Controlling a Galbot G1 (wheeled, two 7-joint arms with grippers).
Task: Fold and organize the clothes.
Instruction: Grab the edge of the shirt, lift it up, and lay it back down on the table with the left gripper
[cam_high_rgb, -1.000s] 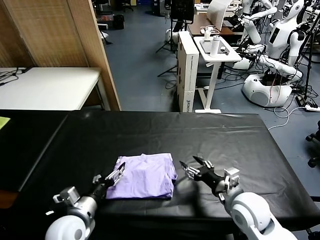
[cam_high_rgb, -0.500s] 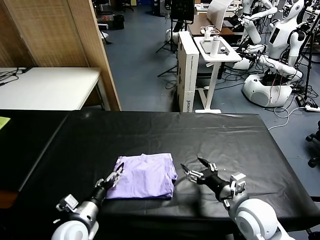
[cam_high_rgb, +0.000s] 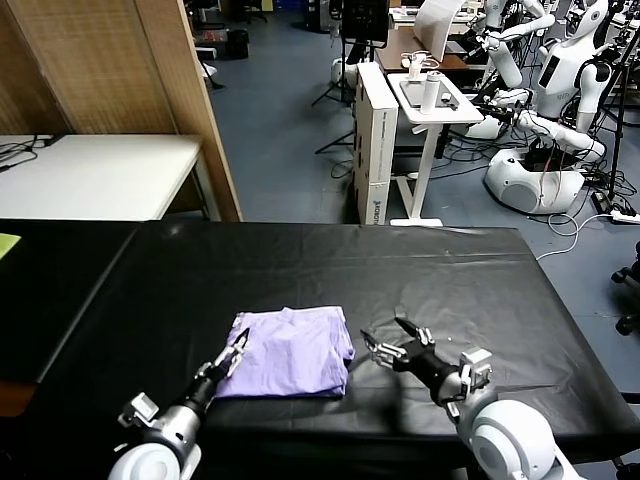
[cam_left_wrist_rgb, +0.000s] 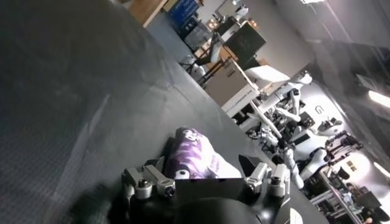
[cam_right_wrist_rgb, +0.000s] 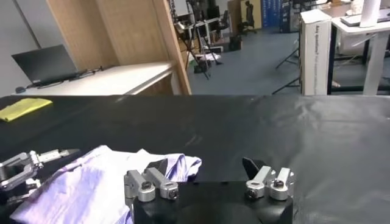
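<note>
The lavender T-shirt (cam_high_rgb: 290, 352) lies folded into a compact rectangle on the black table (cam_high_rgb: 330, 270), near its front edge. It also shows in the left wrist view (cam_left_wrist_rgb: 194, 157) and the right wrist view (cam_right_wrist_rgb: 91, 182). My left gripper (cam_high_rgb: 232, 357) is open, low at the shirt's left edge, holding nothing. My right gripper (cam_high_rgb: 390, 340) is open and empty, just right of the shirt's right edge, a little apart from it.
A white table (cam_high_rgb: 95, 175) and a wooden partition (cam_high_rgb: 190, 100) stand at the back left. A yellow cloth (cam_right_wrist_rgb: 23, 108) lies far left on the black cover. White boxes, a small stand (cam_high_rgb: 430, 110) and other robots are beyond the table.
My left gripper has lowered slightly. The left gripper stays at the shirt's left edge, the right one beside its right edge. The shirt has not moved.
</note>
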